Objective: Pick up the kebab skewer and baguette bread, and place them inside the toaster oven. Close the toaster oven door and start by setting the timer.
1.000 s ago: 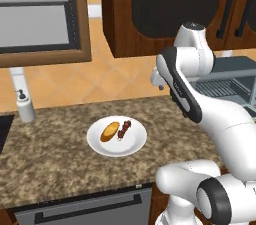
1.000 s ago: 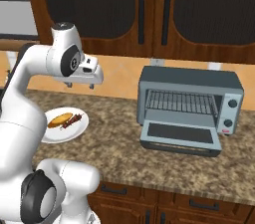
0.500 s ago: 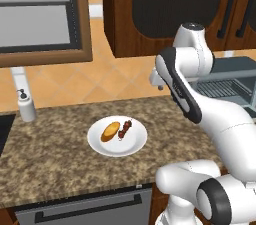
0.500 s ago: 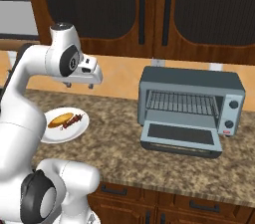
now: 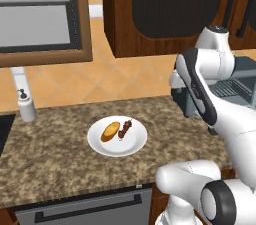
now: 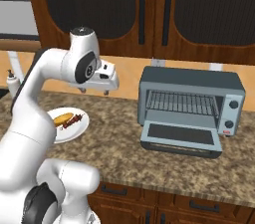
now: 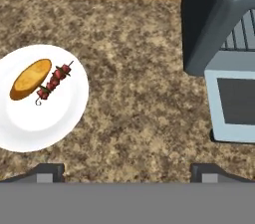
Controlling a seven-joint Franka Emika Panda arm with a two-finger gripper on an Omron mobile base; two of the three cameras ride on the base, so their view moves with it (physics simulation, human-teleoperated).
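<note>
A white plate (image 5: 101,147) on the granite counter carries the golden baguette bread (image 5: 110,131) and, at its right side, the dark red kebab skewer (image 5: 125,129). In the hand view the baguette bread (image 7: 31,78) and kebab skewer (image 7: 54,82) lie at the left on the plate (image 7: 45,121). To the right stands the toaster oven (image 6: 191,81) with its door (image 6: 180,138) dropped open and the wire rack showing. My gripper (image 6: 94,91) hangs open and empty above the counter, between plate and oven. In the hand view, the gripper (image 7: 127,172) shows its tips spread wide.
A soap dispenser (image 5: 26,106) stands at the counter's back left, beyond the plate. Dark wood cabinets (image 6: 149,9) hang above the oven. Bare granite (image 7: 139,93) lies between the plate and the oven door (image 7: 234,101). The counter's front edge runs close below the plate.
The arm's upper part and hand have swung a little to the right, toward the toaster oven. Plate, food and oven have not moved, and the jaws stay open.
</note>
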